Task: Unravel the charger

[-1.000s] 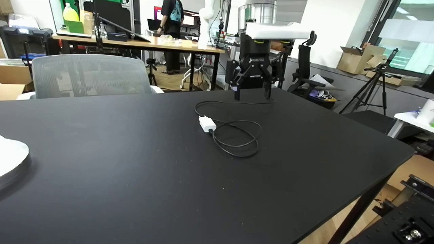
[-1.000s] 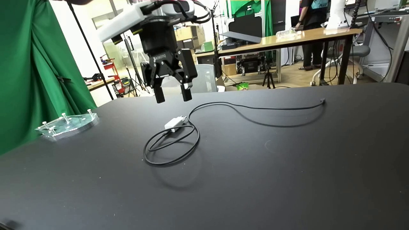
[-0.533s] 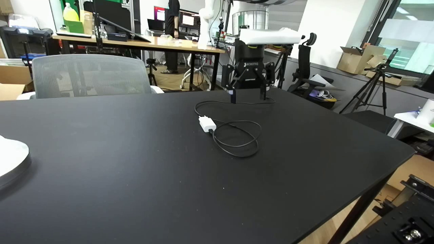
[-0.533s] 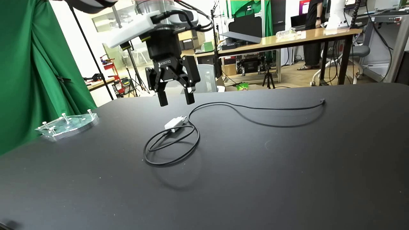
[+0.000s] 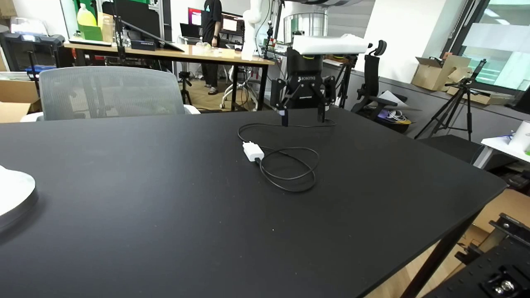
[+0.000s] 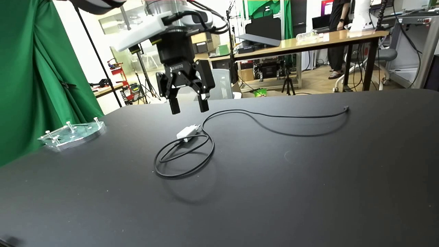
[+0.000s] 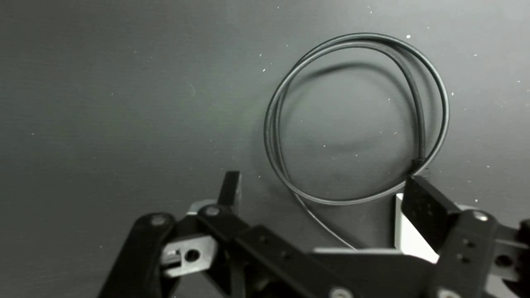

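Over matte-blk table (image 6: pixel 274 192), blk two-finger gripper (image 6: pixel 189 110), jaws apart; prob. approach; shd lower next, pinch looped blk charger cable (image 7: pixel 338 202).

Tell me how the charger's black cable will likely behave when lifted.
The black cable should bend easily, being thin and looped. It may be springy, since parts arch off the table rather than lying flat. The white plug block, joined to it, will likely trail or swing.
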Tool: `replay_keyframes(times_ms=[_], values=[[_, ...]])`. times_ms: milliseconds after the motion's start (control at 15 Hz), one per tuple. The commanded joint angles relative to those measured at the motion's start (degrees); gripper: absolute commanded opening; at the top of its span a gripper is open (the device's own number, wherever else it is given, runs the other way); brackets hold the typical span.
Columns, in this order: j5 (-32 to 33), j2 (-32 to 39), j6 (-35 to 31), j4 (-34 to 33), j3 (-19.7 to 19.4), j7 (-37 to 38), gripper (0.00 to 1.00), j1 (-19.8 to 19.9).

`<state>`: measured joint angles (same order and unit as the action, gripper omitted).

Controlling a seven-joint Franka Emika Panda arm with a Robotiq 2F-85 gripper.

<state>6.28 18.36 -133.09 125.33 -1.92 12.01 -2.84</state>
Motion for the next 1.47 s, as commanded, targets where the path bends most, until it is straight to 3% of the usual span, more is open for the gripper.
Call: replay_keyframes(times_ms=[0,267,933,1400], values=[[1.3,0.6,-5.6,0.2,-0.4,2.4,1.00,-0.9],[4.2,5.0,-13.4,-3.0,-0.9,3.6,1.00,-3.3],[-6.8,16.4,-8.8,-15.1,5.1,-7.4,1.00,-1.1],[-10.9,19.1,-4.1,-16.8,5.4,-7.2,1.00,-1.1]])
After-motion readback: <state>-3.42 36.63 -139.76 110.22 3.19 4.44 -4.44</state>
